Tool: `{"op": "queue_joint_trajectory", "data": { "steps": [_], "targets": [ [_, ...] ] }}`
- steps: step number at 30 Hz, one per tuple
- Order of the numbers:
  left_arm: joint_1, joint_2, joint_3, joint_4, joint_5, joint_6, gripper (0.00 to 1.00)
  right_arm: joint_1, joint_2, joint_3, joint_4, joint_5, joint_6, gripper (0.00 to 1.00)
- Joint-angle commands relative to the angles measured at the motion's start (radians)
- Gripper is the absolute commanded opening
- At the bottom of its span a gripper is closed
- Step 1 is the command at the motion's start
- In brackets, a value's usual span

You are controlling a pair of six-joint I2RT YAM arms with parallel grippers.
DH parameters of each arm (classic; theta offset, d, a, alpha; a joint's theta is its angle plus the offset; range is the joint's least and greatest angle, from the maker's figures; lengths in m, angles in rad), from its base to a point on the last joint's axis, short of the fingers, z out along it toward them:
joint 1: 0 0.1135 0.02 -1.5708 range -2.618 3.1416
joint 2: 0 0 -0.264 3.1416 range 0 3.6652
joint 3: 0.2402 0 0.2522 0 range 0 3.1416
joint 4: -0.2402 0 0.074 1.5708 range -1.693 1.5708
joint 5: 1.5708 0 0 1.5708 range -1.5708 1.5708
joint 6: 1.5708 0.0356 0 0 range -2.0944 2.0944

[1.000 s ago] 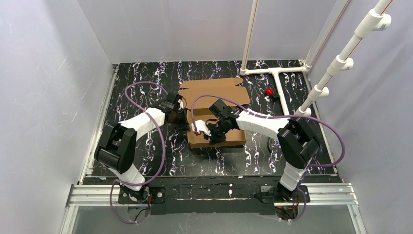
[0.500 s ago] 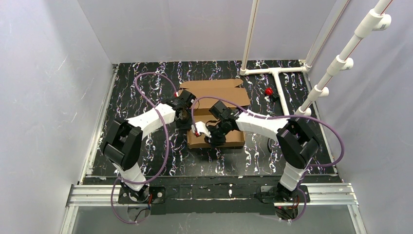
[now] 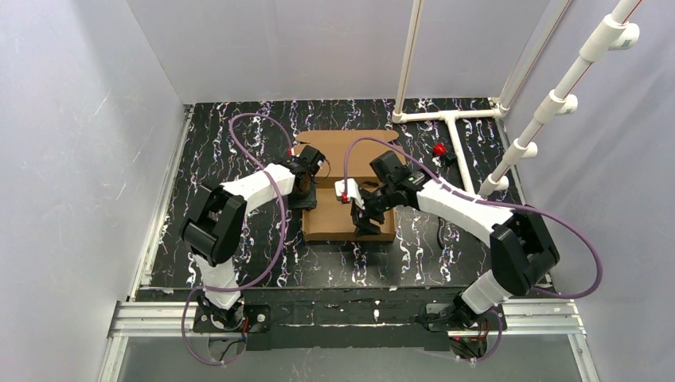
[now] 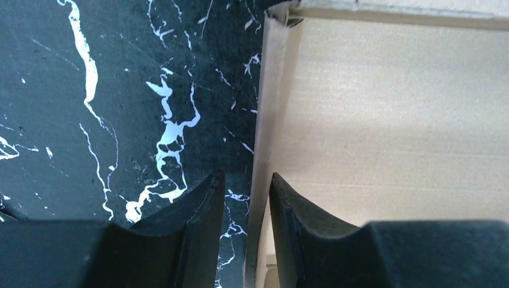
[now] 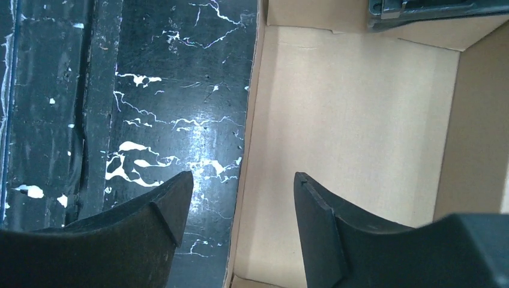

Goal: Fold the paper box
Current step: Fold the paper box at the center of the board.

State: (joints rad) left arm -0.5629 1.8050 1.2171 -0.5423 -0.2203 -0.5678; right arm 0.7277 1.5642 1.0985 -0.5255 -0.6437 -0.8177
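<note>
You have one paper box, a wall of it between each pair of jaws; two arms, the left arm and the right arm; and one small red object beyond the right jaws.

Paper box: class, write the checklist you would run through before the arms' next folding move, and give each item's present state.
1. Left tool astride a paper box wall, jaws apart: ok.
2. Right tool wide open over a wall edge: ok.
3. Wall clamped for folding: not ok, neither tool is shut on it.
4. Box floor bare in the right wrist view: ok.
5. Small red object apart from the box: ok.
6. Every wall locked upright: cannot tell.
</note>
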Motion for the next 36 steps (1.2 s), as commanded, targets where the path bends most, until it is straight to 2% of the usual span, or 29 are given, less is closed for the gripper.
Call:
{"op": "queue_joint_trajectory", "data": {
  "steps": [1, 7, 8, 9, 10, 14, 19, 20, 22, 23, 24, 31, 36],
  "targets": [
    [0.003, 0.023, 0.059, -0.023, -0.048, 0.024, 0.33, -0.016, -0.051, -0.065, 0.082, -0.065, 0.058, 0.70],
    [0.003, 0.044, 0.088, -0.037, -0.077, 0.031, 0.30, -0.017, -0.043, -0.125, 0.169, -0.020, 0.113, 0.70],
    [0.003, 0.048, 0.093, -0.038, -0.084, 0.032, 0.21, -0.016, -0.038, -0.133, 0.185, -0.010, 0.126, 0.69],
    [0.003, 0.054, 0.095, -0.041, -0.098, 0.032, 0.03, -0.016, -0.028, -0.139, 0.195, -0.001, 0.133, 0.68],
    [0.003, 0.061, 0.098, -0.048, -0.120, 0.029, 0.00, -0.016, -0.016, -0.144, 0.198, 0.012, 0.135, 0.67],
    [0.003, 0.068, 0.092, -0.076, -0.191, 0.019, 0.00, -0.014, 0.038, -0.153, 0.194, 0.042, 0.142, 0.61],
    [0.003, 0.060, 0.084, -0.076, -0.184, 0.035, 0.00, -0.006, 0.028, -0.155, 0.195, 0.043, 0.132, 0.64],
    [0.003, 0.055, 0.088, -0.078, -0.169, 0.037, 0.09, -0.004, 0.028, -0.155, 0.192, 0.043, 0.126, 0.65],
    [0.003, 0.034, 0.090, -0.085, -0.135, 0.034, 0.36, -0.004, 0.028, -0.157, 0.190, 0.042, 0.121, 0.66],
    [0.004, 0.020, 0.087, -0.085, -0.114, 0.033, 0.45, -0.004, 0.028, -0.158, 0.190, 0.043, 0.120, 0.67],
    [0.004, 0.005, 0.081, -0.088, -0.094, 0.030, 0.49, -0.004, 0.027, -0.157, 0.190, 0.042, 0.120, 0.67],
    [0.011, -0.058, -0.002, -0.087, -0.043, 0.006, 0.50, -0.004, 0.024, -0.157, 0.186, 0.040, 0.114, 0.67],
    [0.011, -0.062, -0.042, -0.088, -0.040, -0.017, 0.44, -0.004, 0.023, -0.159, 0.186, 0.040, 0.112, 0.67]
  ]
}}
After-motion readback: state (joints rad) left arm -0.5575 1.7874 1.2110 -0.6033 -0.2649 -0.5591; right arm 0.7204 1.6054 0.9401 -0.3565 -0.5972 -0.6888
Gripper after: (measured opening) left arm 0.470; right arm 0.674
